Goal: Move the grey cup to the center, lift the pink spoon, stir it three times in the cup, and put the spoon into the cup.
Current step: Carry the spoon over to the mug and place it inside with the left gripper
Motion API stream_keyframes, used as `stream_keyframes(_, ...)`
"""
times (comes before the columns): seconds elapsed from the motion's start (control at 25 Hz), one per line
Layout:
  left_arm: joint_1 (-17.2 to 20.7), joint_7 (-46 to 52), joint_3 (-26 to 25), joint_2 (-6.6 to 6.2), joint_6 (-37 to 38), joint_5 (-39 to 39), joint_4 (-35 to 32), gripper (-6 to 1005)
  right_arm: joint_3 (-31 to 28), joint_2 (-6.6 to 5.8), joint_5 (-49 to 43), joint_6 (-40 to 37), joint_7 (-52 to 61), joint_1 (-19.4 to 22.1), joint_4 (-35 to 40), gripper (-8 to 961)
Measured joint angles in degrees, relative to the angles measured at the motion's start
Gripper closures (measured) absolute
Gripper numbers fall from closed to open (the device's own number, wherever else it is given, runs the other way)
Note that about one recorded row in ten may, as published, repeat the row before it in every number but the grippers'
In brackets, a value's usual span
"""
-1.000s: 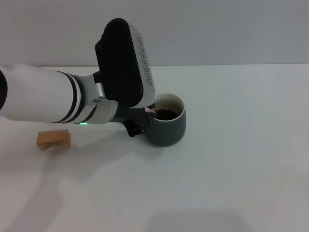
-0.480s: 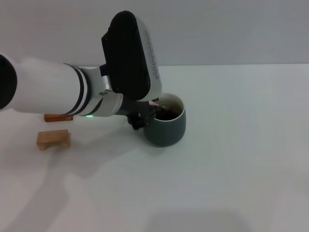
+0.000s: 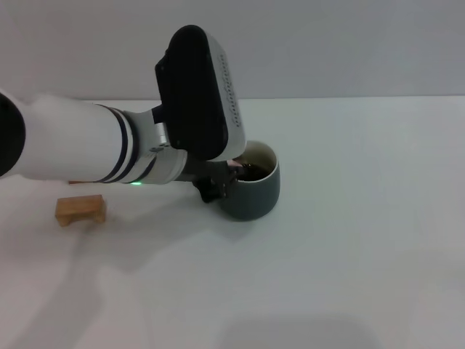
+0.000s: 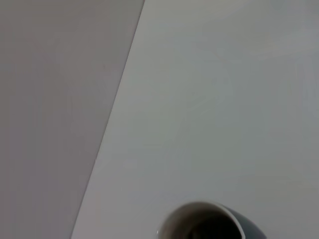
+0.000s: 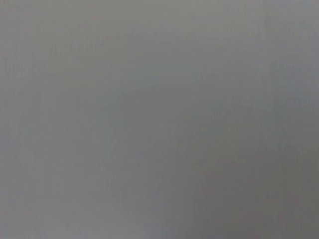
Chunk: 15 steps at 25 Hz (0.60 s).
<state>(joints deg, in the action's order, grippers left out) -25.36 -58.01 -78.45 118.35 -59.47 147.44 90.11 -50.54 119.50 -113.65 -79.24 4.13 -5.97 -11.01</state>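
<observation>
The grey cup [image 3: 251,185] stands near the middle of the white table, with dark liquid inside. Its pale rim also shows in the left wrist view [image 4: 204,219]. My left gripper [image 3: 221,178] hangs at the cup's left rim, mostly hidden under the black wrist housing. A small piece of the pink spoon [image 3: 232,165] shows at the gripper's tip, just over the rim and reaching into the cup. The rest of the spoon is hidden. My right gripper is out of view; the right wrist view shows only plain grey.
A small wooden block [image 3: 81,209] lies on the table to the left of the cup. My left forearm [image 3: 80,145] crosses the left side of the table. The white table [image 3: 363,218] stretches to the right and front.
My left wrist has shifted slightly right beside the cup's rim. My forearm now covers the second wooden block that showed half a second ago. The cup has not moved.
</observation>
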Motion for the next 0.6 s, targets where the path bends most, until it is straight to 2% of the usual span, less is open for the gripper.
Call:
stream_keyframes(0.24, 1.0, 0.0, -1.3, -0.26, -0.1, 0.5, 0.1, 768, 0.0, -0.03, 0.0, 0.1, 0.0, 0.0, -0.1, 954)
stream_keyframes(0.6, 0.4, -0.4, -3.5, -0.23, 0.3, 0.5, -0.5, 763, 0.2, -0.06, 0.0, -0.2, 0.0, 0.0, -0.2, 954)
